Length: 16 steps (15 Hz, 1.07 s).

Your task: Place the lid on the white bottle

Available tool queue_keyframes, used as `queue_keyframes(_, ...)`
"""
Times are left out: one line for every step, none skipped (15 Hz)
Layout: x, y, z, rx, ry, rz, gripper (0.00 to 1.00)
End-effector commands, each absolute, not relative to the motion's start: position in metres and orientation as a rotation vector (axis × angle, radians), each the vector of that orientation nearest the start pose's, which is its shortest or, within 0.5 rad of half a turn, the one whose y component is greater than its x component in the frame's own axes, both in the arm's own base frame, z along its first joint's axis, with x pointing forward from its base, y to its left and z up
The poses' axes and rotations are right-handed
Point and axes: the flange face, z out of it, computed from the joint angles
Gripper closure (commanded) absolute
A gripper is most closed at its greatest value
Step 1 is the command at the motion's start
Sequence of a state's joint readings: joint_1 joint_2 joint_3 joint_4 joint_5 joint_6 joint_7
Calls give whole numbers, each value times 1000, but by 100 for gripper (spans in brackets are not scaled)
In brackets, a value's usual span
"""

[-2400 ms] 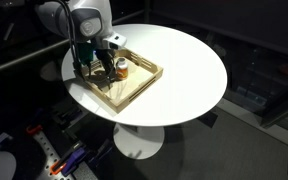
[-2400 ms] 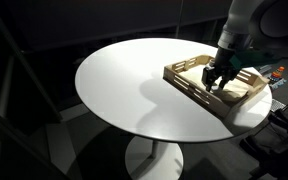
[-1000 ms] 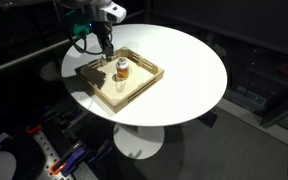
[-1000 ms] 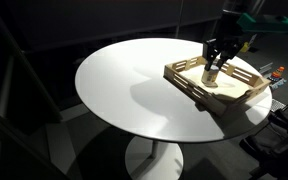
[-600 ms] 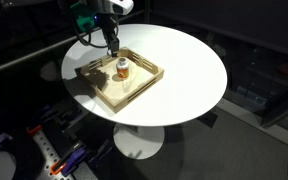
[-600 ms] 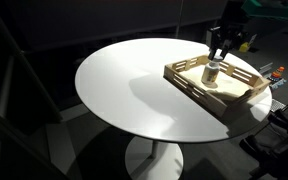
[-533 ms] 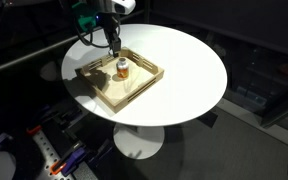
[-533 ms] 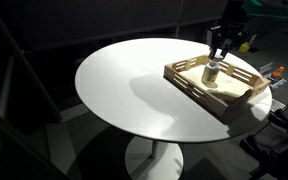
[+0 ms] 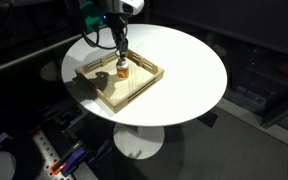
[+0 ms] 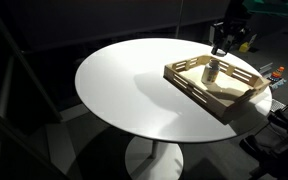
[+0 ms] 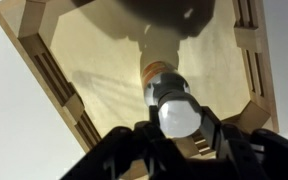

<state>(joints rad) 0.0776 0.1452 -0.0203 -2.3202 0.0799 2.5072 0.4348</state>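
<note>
The white bottle (image 9: 121, 70) stands upright in the wooden tray (image 9: 142, 88), its lower body orange; it also shows in an exterior view (image 10: 212, 72). My gripper (image 9: 119, 48) hangs just above it, and shows in an exterior view (image 10: 222, 42). In the wrist view the gripper (image 11: 179, 120) is shut on the lid (image 11: 179, 114), a small round white cap held between both fingers. The bottle's orange body (image 11: 156, 73) shows right behind the lid; its top is hidden by the lid.
The tray (image 10: 229, 100) sits near the edge of a round white table (image 10: 134, 85), with raised slatted walls (image 11: 44, 72) on all sides. In the wrist view nothing else shows on the tray floor. Dark floor and clutter surround the table.
My gripper has risen out of the tray and moved sideways until it hangs over the bottle. The bottle and the tray have not moved.
</note>
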Motion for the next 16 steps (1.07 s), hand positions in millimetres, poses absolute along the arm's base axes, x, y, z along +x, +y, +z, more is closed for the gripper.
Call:
queue_keyframes(533,22,281,-3021,709,-25,63)
queue_keyframes(534,21,279,-3020,712,-22,63)
queue_keyframes(535,20,277,-3018,712,-18,62)
queue_keyframes(536,20,275,-3017,713,-13,62)
queue_keyframes(537,21,273,-3017,713,-10,62)
queue_keyframes(537,21,272,-3017,711,-7,62)
queue_keyframes(538,22,270,-3016,710,-4,62)
queue_keyframes(539,22,269,-3017,709,-1,62)
queue_keyframes(539,22,267,-3019,710,4,62)
queue_keyframes(540,22,266,-3021,709,7,62)
queue_keyframes(540,23,265,-3022,708,11,61)
queue_keyframes(540,23,263,-3022,707,15,61)
queue_keyframes(540,23,262,-3022,706,20,61)
queue_keyframes(541,24,261,-3022,704,23,61)
queue_keyframes(541,25,260,-3021,702,25,61)
queue_keyframes(541,26,259,-3020,698,28,61)
